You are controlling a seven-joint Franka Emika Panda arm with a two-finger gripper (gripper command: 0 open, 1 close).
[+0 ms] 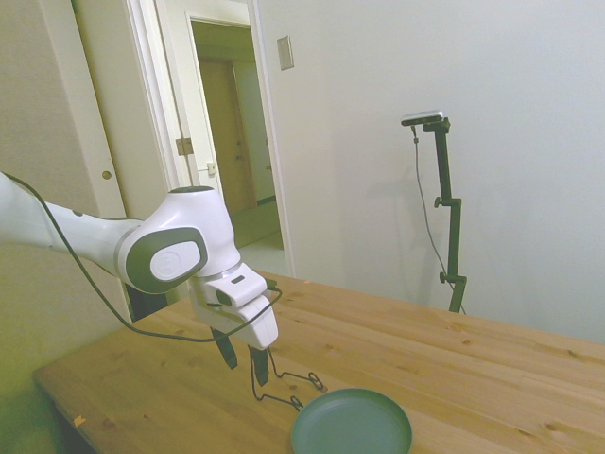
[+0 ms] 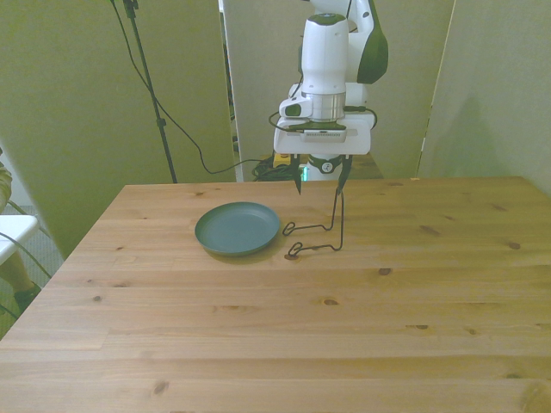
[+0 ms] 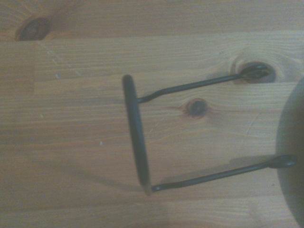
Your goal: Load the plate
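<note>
So the counter was light knotty pine, wide planks with visible grain and a few dark knots. On it sat the plate, a round matte teal-green thing with a shallow raised rim, plain, nothing on it. Right beside it stood the wire rack, thin black bent wire: an upright loop at the back and two legs running forward along the wood, each ending in a small curl. From the wrist view the rack looked like a dark bar with two thin rods going off toward the plate's blurry edge, and one rod tip sat right at that edge. Whether it actually touched, couldn't tell.

The arm was glossy white with grey joint caps and a black cable looping along it. It came in low and the wrist pointed straight down. The hand hung just over the rack's upright loop, dark fingers spread fairly wide with nothing between them. In the front view one fingertip sat right at the top of the loop, but contact wasn't clear.

The plate lay flat on the counter, to the front view's left of the hand and a little nearer the camera, well below the fingers and not under them. In the side view the plate was at the bottom edge, with the rack between it and the hand
</note>
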